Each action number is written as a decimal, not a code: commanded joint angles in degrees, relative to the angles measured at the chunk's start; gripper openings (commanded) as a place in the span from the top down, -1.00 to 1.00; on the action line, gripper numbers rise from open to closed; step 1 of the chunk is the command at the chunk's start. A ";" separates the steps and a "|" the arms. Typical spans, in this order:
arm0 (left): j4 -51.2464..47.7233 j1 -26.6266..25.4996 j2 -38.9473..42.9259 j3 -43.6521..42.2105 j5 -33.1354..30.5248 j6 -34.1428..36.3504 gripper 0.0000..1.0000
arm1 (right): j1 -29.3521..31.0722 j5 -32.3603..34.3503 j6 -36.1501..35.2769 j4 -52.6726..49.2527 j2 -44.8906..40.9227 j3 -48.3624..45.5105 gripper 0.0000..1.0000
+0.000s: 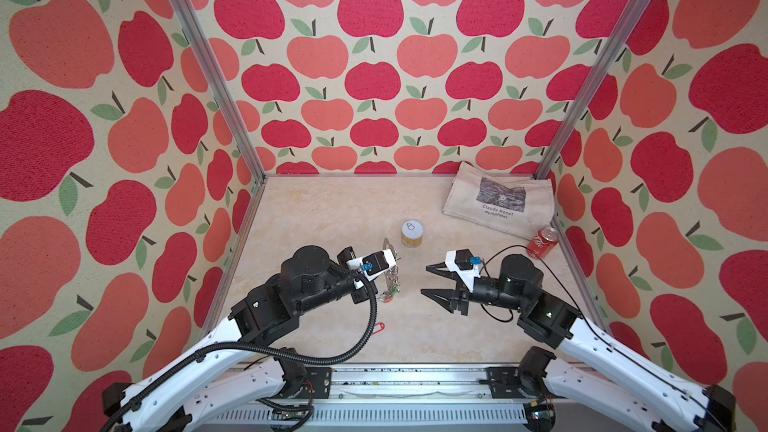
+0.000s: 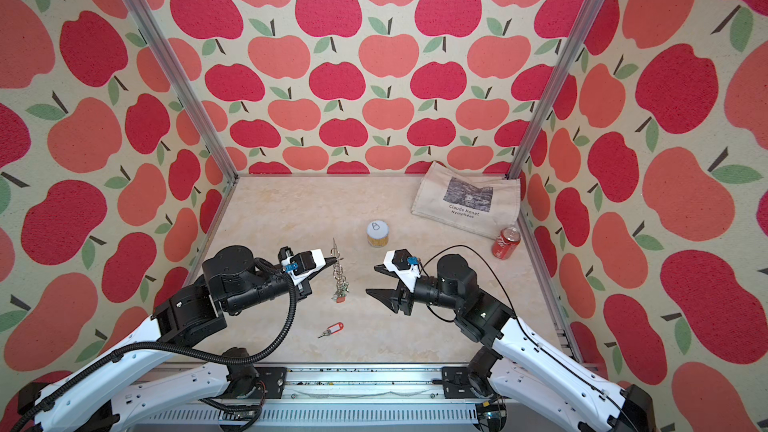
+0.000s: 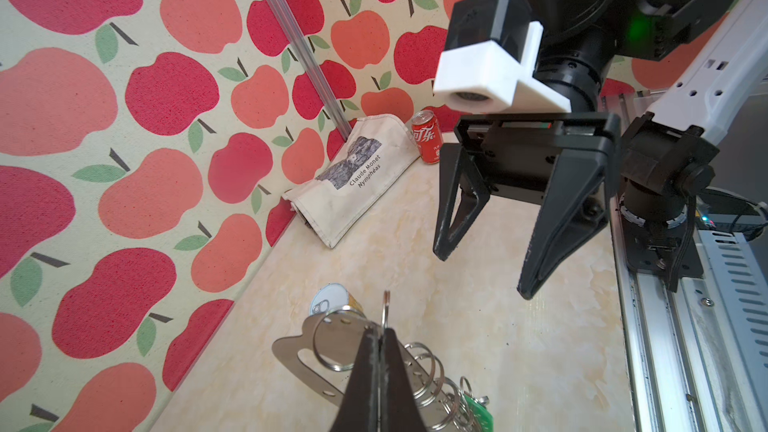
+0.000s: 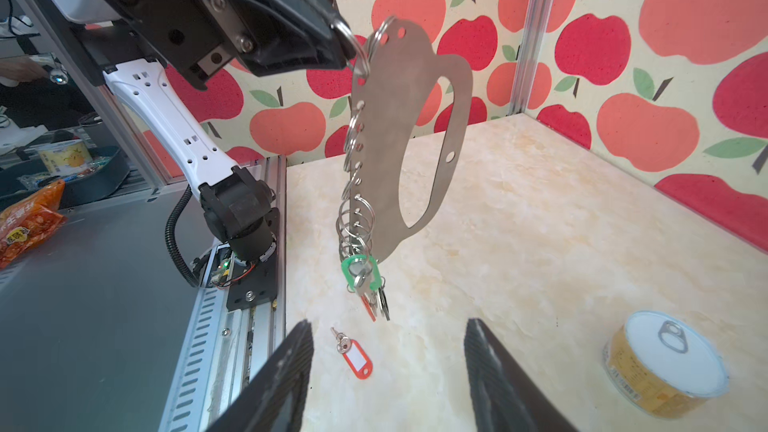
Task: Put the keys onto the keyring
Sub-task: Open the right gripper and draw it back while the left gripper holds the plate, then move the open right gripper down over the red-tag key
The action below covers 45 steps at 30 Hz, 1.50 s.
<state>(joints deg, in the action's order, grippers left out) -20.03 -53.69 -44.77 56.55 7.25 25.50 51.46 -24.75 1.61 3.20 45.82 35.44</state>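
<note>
My left gripper [image 1: 397, 259] [image 3: 378, 332] is shut on one metal ring of the keyring [image 1: 390, 272] [image 2: 337, 270] [image 4: 407, 118], a flat grey plate that hangs edge-down above the table. A bunch of keys [image 4: 361, 276] [image 2: 340, 295] with a green tag and a red one dangles from the lowest rings. One loose key with a red tag [image 1: 379, 327] [image 2: 332, 329] [image 4: 357, 357] lies flat on the table nearer the front. My right gripper [image 1: 425, 280] [image 2: 372, 280] [image 4: 390, 326] stands open and empty, right of the keyring and apart from it.
A tin can [image 1: 412, 233] stands just behind the keyring. A red cola can [image 1: 543, 242] and a folded tote bag [image 1: 498, 201] sit at the back right by the wall. A metal rail [image 1: 395, 380] runs along the front edge.
</note>
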 commanded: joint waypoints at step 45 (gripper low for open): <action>-12.07 22.82 6.15 -2.81 -19.16 -15.96 1.00 | 27.71 34.09 2.18 -24.22 56.45 27.55 -0.98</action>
<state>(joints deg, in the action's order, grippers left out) -31.73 -31.53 -39.09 53.91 -11.22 10.94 79.00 9.04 6.39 -20.25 100.71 60.99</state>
